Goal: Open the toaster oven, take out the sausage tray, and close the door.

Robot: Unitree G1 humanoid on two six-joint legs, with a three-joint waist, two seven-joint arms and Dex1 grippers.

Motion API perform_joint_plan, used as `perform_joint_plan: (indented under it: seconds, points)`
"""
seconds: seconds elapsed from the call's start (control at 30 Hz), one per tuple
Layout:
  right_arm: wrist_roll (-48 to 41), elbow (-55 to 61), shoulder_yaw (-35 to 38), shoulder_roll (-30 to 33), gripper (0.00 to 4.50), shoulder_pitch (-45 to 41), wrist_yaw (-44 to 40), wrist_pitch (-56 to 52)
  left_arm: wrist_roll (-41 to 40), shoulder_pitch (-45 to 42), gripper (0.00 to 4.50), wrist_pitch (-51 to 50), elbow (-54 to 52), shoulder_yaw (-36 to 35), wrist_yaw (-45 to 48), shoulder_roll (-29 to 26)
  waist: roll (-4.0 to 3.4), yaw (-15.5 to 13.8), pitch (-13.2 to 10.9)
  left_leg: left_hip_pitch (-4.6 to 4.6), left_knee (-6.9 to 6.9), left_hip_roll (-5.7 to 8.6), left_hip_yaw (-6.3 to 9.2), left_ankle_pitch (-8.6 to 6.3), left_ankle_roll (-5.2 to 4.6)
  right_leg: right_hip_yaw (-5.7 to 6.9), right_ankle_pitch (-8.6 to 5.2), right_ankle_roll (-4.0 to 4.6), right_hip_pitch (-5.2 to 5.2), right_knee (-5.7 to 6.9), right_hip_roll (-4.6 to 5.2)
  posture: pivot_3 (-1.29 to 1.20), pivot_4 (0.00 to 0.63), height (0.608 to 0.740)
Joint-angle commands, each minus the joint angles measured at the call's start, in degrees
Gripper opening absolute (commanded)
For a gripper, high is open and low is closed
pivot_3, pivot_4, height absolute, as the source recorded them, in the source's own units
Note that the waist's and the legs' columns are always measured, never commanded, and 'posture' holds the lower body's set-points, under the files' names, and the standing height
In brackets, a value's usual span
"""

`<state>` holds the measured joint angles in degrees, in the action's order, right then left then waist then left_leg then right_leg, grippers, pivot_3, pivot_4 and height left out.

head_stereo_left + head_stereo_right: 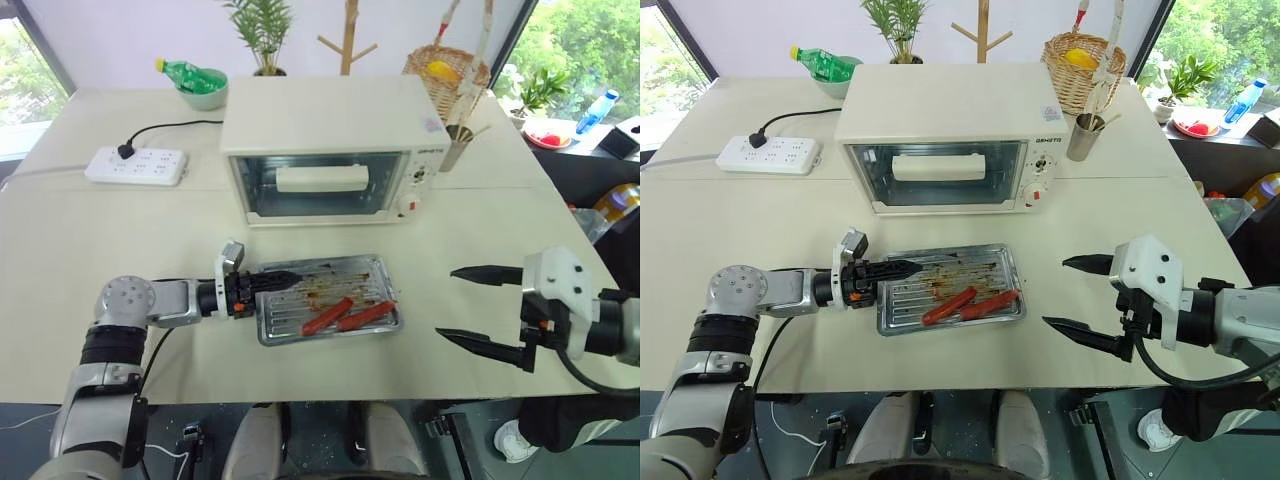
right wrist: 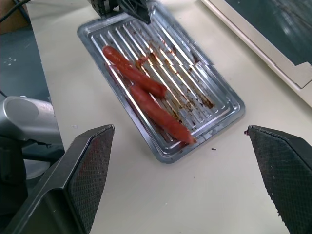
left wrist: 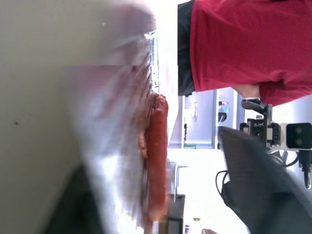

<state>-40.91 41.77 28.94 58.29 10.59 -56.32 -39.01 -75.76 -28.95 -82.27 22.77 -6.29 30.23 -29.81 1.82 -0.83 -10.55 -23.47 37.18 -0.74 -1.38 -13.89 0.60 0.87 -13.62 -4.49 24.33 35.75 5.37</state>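
The cream-white toaster oven (image 1: 330, 120) stands at the middle of the table, and its glass door (image 1: 320, 190) is shut. In front of it the silver ribbed sausage tray (image 1: 375, 275) lies flat on the table with two reddish sausages (image 1: 345, 315) near its front rim. My left gripper (image 1: 285, 278) reaches in level from the left over the tray's left end. Its fingers (image 3: 258, 185) stand apart in the left wrist view, open, with the tray's edge between them. My right gripper (image 1: 445, 301) hovers wide open to the right of the tray, apart from it.
A white power strip (image 1: 137, 165) lies at the back left, with a green bowl and bottle (image 1: 203, 88) behind it. A metal cup (image 1: 458, 145) and a wicker basket (image 1: 445, 68) stand right of the oven. A person in a red shirt (image 3: 243, 44) stands beyond.
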Motion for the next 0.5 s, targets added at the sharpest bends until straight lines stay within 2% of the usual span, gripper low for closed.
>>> perform_joint_plan:
  seconds: [0.03, 0.13, 0.27, 0.4, 0.5]
  points:
    - [-0.3, 0.5, -0.6, -0.5, 4.50, -1.1, 0.6, 0.9, 4.0, -0.4, 4.29, 0.8, 0.7, -2.7, 1.4, -1.8, 0.00, 0.0, 0.0, 0.02, 0.00, 0.00, 0.00, 0.00, 0.00, 0.00, 0.00, 0.00, -0.01, 0.01, -0.01, 0.00, 0.150, 0.740]
    - [-0.2, 0.2, -1.7, -0.6, 4.50, -1.9, 0.9, 1.2, 6.8, -0.3, 4.29, 1.9, 1.2, -3.9, 2.5, -3.3, 0.00, 0.2, 0.0, 0.06, 0.00, -0.02, -0.01, 0.00, 0.00, -0.01, 0.00, -0.01, -0.02, 0.02, -0.08, 0.00, 0.150, 0.740]
    - [0.3, -0.9, -3.3, -0.7, 4.50, -3.2, 0.9, 1.9, 11.0, 1.6, 4.29, 2.7, 0.5, -4.7, 5.6, -8.1, 0.01, 0.4, 0.0, 0.11, -0.01, -0.13, 0.00, 0.00, 0.00, -0.01, 0.00, -0.01, -0.02, 0.05, -0.24, 0.00, 0.150, 0.740]
    - [0.9, -2.2, -4.6, -0.6, 4.50, -4.4, 0.6, 2.4, 15.8, 6.3, 4.29, 6.8, -5.3, -3.1, 12.8, -16.3, 0.00, 1.3, 0.0, 0.19, -0.14, -0.31, 0.01, 0.00, 0.00, -0.01, -0.01, 0.01, 0.04, 0.11, -0.41, 0.00, 0.150, 0.740]
    - [0.9, -2.8, -4.9, -0.6, 4.50, -4.6, 0.2, 2.8, 22.2, 11.2, 4.29, 16.6, -12.2, -0.8, 22.4, -24.2, -0.01, 1.7, 0.0, 0.19, -0.20, -0.62, -0.04, -0.01, 0.00, -0.04, -0.02, 0.04, 0.14, 0.14, -0.43, 0.00, 0.150, 0.740]
